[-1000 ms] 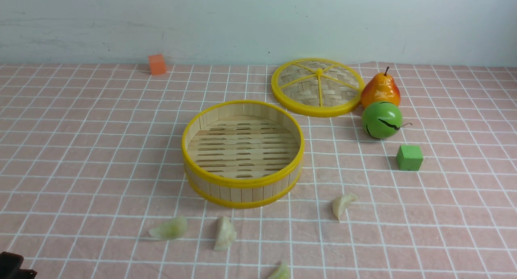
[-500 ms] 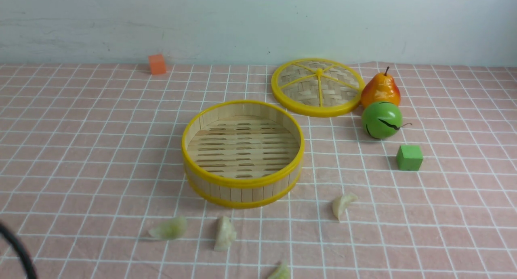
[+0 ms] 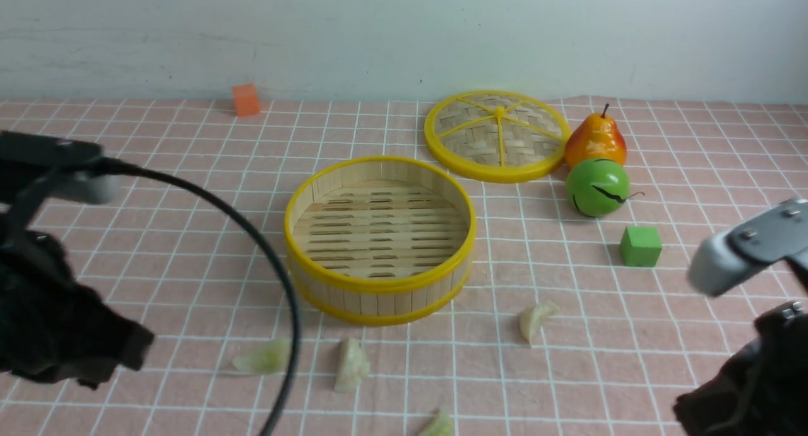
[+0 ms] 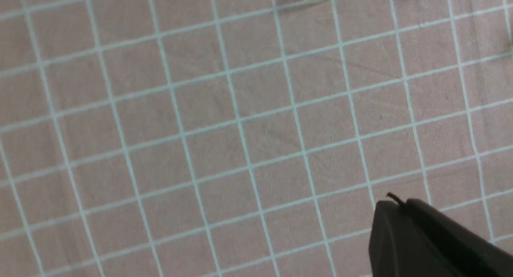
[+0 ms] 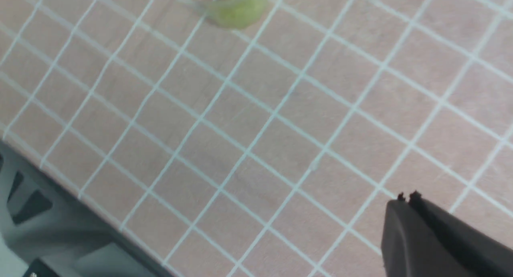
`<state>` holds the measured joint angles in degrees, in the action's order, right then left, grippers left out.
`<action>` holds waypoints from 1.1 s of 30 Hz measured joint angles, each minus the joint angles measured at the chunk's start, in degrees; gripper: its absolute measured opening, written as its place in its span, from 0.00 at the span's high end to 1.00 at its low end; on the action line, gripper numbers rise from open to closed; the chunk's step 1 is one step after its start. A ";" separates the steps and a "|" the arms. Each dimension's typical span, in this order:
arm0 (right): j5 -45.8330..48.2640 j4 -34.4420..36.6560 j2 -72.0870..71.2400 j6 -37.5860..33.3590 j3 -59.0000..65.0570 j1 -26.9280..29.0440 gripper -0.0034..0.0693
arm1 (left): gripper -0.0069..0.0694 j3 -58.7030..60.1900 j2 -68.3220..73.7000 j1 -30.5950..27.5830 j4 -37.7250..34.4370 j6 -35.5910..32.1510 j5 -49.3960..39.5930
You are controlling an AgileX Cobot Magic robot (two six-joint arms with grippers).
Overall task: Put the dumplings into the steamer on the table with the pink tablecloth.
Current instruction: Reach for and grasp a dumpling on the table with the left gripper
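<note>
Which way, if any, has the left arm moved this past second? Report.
Yes. The left arm came up from the bottom-left corner, closer to the steamer.

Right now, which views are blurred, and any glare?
Front view: steamer and pear sharp, light even, shadows faint, no glare; left arm and right arm smeared at the edges. Left wrist view: tablecloth grid slightly soft. Right wrist view: grid streaked, dumpling blurred.

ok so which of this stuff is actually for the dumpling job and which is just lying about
For the job: four dumplings, steamer, pink tablecloth.
Lying about: woven lid, pear, green ball, green cube, orange cube.
</note>
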<state>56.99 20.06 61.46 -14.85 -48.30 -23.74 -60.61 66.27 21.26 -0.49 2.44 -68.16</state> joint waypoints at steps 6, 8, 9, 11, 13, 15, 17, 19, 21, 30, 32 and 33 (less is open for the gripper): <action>-1.52 -1.17 3.52 -0.49 -0.21 -7.53 0.97 | 0.54 -2.26 11.83 4.53 2.47 -8.23 6.71; -2.13 -1.23 3.52 -1.16 -0.26 -7.90 0.97 | 0.38 -2.25 16.33 4.61 3.07 -10.33 10.60; -2.13 -1.28 3.52 -1.28 -0.28 -7.90 0.97 | 0.36 -2.25 16.75 4.61 3.18 -10.42 10.99; -2.25 -1.42 3.52 -2.16 -0.28 -7.90 0.97 | 0.20 -2.32 22.69 4.61 6.53 -10.76 16.20; -2.25 -1.42 3.52 -2.55 -0.28 -7.90 0.97 | 0.14 -2.73 26.42 4.61 9.54 -10.24 18.58; -2.31 -1.42 3.52 -2.73 -0.28 -7.90 0.97 | 0.11 -2.87 30.08 4.61 12.53 -8.88 20.81; -2.31 -1.42 3.52 -2.73 -0.28 -7.90 0.97 | 0.12 -2.87 32.92 4.61 14.71 -7.46 22.36; -2.42 -1.42 3.52 -2.73 -0.28 -7.90 0.97 | 0.15 -2.87 35.51 4.61 16.22 -6.52 23.97; -2.69 -1.42 3.52 -2.73 -0.28 -7.90 0.97 | 0.18 -2.87 37.13 4.61 16.58 -6.12 25.37; -3.57 -1.18 3.52 -2.73 -0.28 -7.90 0.97 | 0.47 -3.30 39.86 4.61 11.24 -5.77 29.18; -3.71 -1.18 3.52 -2.73 -0.28 -7.90 0.97 | 0.57 -3.35 39.93 4.61 10.45 -5.77 29.25; -3.71 -1.18 3.52 -2.73 -0.28 -7.90 0.97 | 0.58 -3.35 39.93 4.61 10.31 -5.77 29.25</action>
<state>53.28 18.88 64.98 -17.58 -48.58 -31.64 -63.96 106.20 25.87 9.82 -3.33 -38.92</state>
